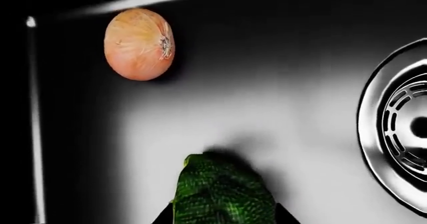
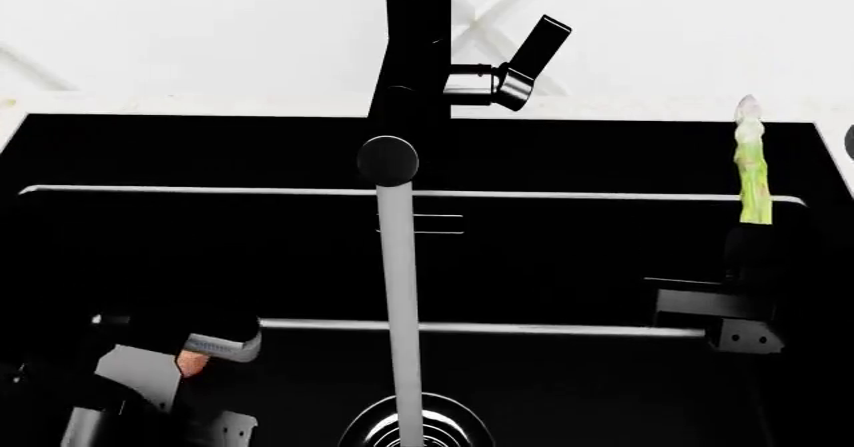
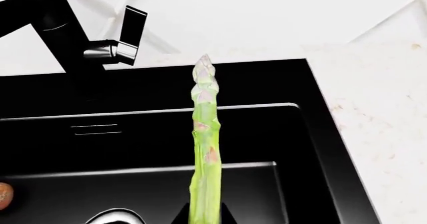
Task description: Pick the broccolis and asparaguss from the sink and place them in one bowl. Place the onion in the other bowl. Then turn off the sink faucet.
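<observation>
The black sink (image 2: 80, 157) filled the counter's middle, its faucet (image 2: 414, 57) at the back edge with water (image 2: 398, 307) running to the drain (image 1: 400, 129). Toward the right edge, the right gripper (image 2: 747, 297) was closed on an upright asparagus (image 2: 751, 172), raised above the rim. Low near the left corner, the left gripper (image 1: 223, 219) was clamped around a broccoli (image 1: 223, 191); the onion (image 1: 139, 43) lay on the basin floor nearby. No bowl showed (a worry): the thin spear, held at its base, could tip or slip in transit.
</observation>
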`<state>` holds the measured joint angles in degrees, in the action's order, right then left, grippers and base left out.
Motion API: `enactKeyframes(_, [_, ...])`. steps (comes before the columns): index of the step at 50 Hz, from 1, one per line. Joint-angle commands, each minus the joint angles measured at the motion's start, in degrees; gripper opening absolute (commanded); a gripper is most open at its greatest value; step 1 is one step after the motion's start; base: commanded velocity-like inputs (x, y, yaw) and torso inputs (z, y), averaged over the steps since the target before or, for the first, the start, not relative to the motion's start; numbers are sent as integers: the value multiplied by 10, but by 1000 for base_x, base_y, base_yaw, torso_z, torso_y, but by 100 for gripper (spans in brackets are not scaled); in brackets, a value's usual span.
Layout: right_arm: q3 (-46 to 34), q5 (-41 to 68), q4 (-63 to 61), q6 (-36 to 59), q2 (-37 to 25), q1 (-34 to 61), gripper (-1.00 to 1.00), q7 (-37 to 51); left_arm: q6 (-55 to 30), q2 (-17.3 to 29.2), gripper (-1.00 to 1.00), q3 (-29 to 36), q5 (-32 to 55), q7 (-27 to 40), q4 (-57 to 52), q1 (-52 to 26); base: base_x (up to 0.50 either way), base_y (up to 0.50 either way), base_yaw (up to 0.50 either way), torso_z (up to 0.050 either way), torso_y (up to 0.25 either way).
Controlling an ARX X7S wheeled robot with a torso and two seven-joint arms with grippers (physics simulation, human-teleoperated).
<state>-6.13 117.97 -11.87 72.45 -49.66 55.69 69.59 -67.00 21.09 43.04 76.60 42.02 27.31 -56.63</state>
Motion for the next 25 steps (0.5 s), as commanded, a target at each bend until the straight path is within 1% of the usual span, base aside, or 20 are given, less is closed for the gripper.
enactKeyframes(1, [-5, 1, -1, -4, -1, 2, -100, -3, -6, 27, -100, -11, 14, -7, -61, -23, 0, 0, 0, 0, 0])
enactKeyframes(4, [-5, 0, -2, -7, 0, 4, -100, -4, -11, 35, -100, -21, 26, -1, -85, -29, 0, 0, 0, 0, 0])
enactKeyframes(6, [-4, -4, -3, -8, 1, 1, -100, -8, -18, 39, -100, -33, 45, 17, -105, -31, 0, 0, 0, 0, 0])
enactKeyframes(9, [0, -12, -5, -10, 2, -2, -100, -14, -15, 46, -100, -41, 49, 21, -129, -42, 0, 0, 0, 0, 0])
enactKeyframes(10, [5, -20, -7, -12, 4, -8, -100, -19, -5, 53, -100, -27, 21, 1, -154, -53, 0, 0, 0, 0, 0])
enactKeyframes(11, [8, -28, -8, -12, 5, -10, -100, -25, 5, 58, -100, -29, 13, 1, -168, -57, 0, 0, 0, 0, 0])
enactKeyframes(12, [12, -31, -9, -14, 5, -14, -100, -28, 4, 57, -100, -43, 29, 16, -164, -56, 0, 0, 0, 0, 0])
enactKeyframes(13, [26, -51, -20, -15, 9, -20, -100, -47, 7, 63, -100, -49, 34, 12, -182, -59, 0, 0, 0, 0, 0])
enactKeyframes(14, [23, -53, -18, -13, 8, -22, -100, -48, 13, 69, -100, -48, 24, 14, -205, -62, 0, 0, 0, 0, 0])
enactKeyframes(16, [26, -69, -24, -9, 11, -20, -100, -64, 17, 78, -100, -58, 31, 14, -228, -65, 0, 0, 0, 0, 0])
enactKeyframes(17, [25, -94, -31, 3, 15, -12, -100, -91, 32, 91, -100, -38, -12, -1, -270, -69, 0, 0, 0, 0, 0])
enactKeyframes(18, [24, -102, -28, 4, 15, -11, -100, -90, 36, 94, -100, -37, -16, 0, -280, -68, 0, 0, 0, 0, 0])
enactKeyframes(19, [32, -120, -35, -1, 20, -14, -100, -106, 32, 95, -100, -48, 2, 14, -289, -67, 0, 0, 0, 0, 0])
enactKeyframes(21, [37, -157, -47, 3, 18, -17, -100, -135, 43, 107, -100, -53, -1, 9, -327, -63, 0, 0, 0, 0, 0])
enactKeyframes(22, [40, -156, -46, 0, 18, -23, -100, -137, 31, 113, -100, -35, -11, -4, -343, -69, 0, 0, 0, 0, 0])
enactKeyframes(23, [69, -147, -48, -27, 27, -51, -100, -142, 59, 118, -100, -38, -45, 18, -368, -59, 0, 0, 0, 0, 0])
enactKeyframes(24, [71, -163, -57, -27, 26, -51, -100, -150, 43, 115, -100, -51, 2, 20, -362, -59, 0, 0, 0, 0, 0])
enactKeyframes(25, [66, -182, -65, -18, 22, -45, -100, -168, 46, 114, -100, -57, 5, 26, -366, -59, 0, 0, 0, 0, 0])
